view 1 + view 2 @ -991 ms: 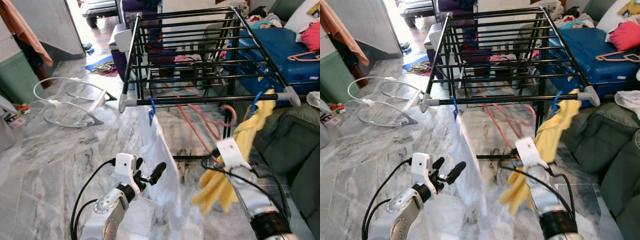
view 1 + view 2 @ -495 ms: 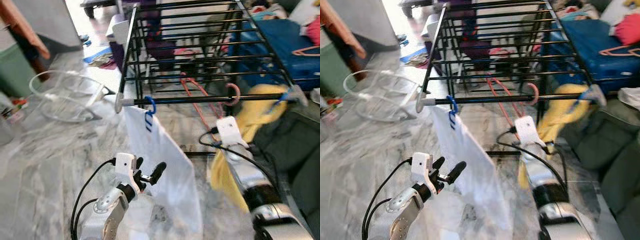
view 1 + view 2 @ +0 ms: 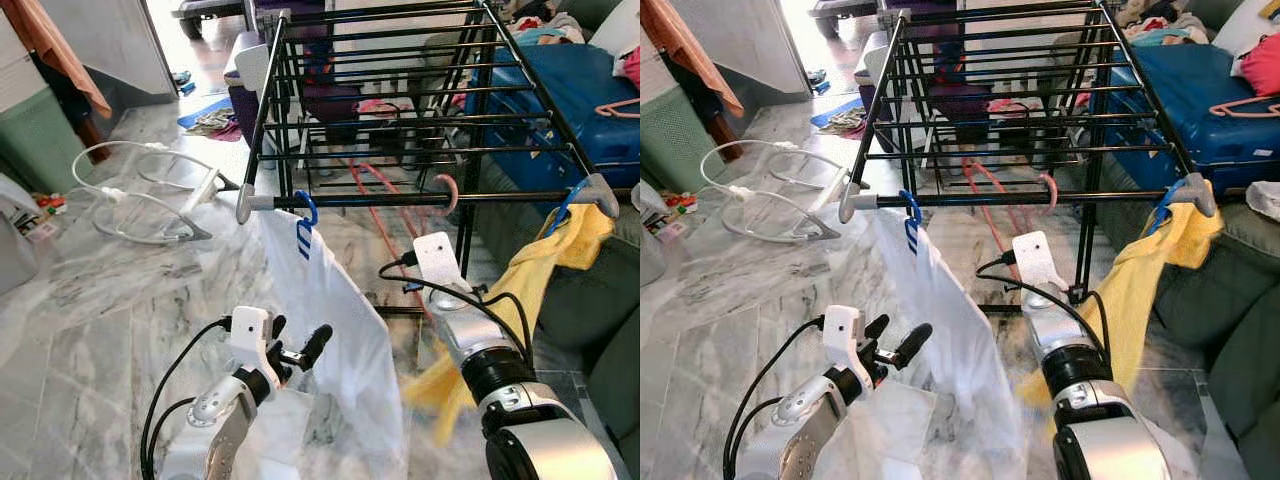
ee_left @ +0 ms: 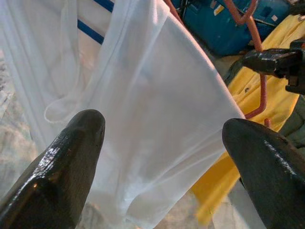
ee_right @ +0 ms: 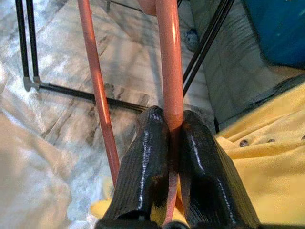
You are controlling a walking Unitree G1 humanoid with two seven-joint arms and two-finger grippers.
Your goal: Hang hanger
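A salmon-pink hanger [image 3: 385, 215] hangs slanted under the black drying rack [image 3: 400, 200], its hook [image 3: 450, 192] level with the front bar. My right gripper [image 5: 170, 117] is shut on the hanger's rod [image 5: 170, 57]; from the head it sits behind the white wrist mount [image 3: 440, 262]. My left gripper [image 3: 298, 335] stands open low down, holding nothing, just beside a white garment [image 3: 330, 310] that hangs from a blue hanger hook [image 3: 305, 212] on the same bar. The white cloth [image 4: 157, 109] lies ahead of the left fingers.
A yellow garment [image 3: 540, 270] hangs on a blue hanger at the bar's right end, close to my right arm. A blue case [image 3: 570, 100] and a grey-green sofa [image 3: 600, 310] stand on the right. A white tubular frame stands on the marble floor to the left.
The camera has shifted. The pink hanger's hook has risen from below the front bar to level with it. The yellow garment has swung. My left gripper holds its place.
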